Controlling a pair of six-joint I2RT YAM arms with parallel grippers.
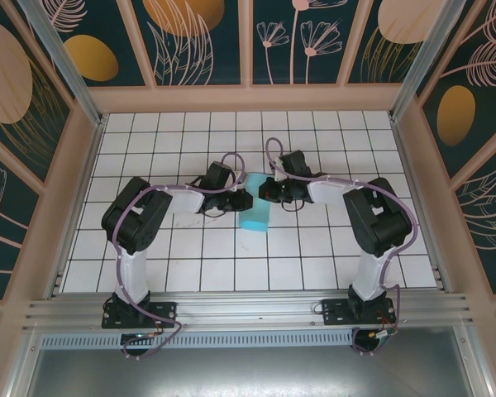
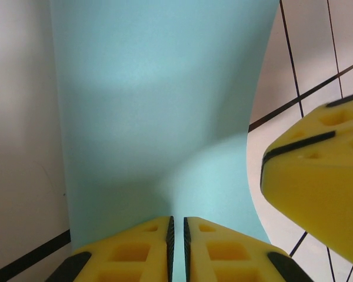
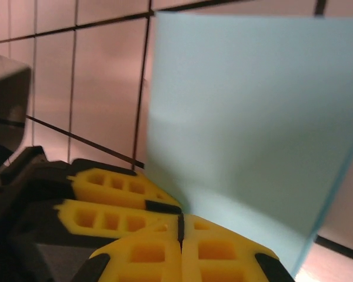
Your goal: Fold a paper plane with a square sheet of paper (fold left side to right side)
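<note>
A white tiled floor (image 1: 314, 273) with dark grid lines lies below teal flowered walls (image 1: 289, 41) at twelve o'clock and a metal rail (image 1: 248, 310) at six.

The bench (image 1: 231, 273) is covered in white square tiles with dark grid lines, evenly lit with no hard shadows. Pale wooden frames (image 1: 248, 98) wall it in on three sides and hold dark teal panels (image 1: 322, 58) printed with pale leaves, flowers and orange-gold ovals. Aluminium rails (image 1: 248, 310) run along the near edge. Below them lies what looks like a grey metal sheet (image 1: 248, 372).
</note>
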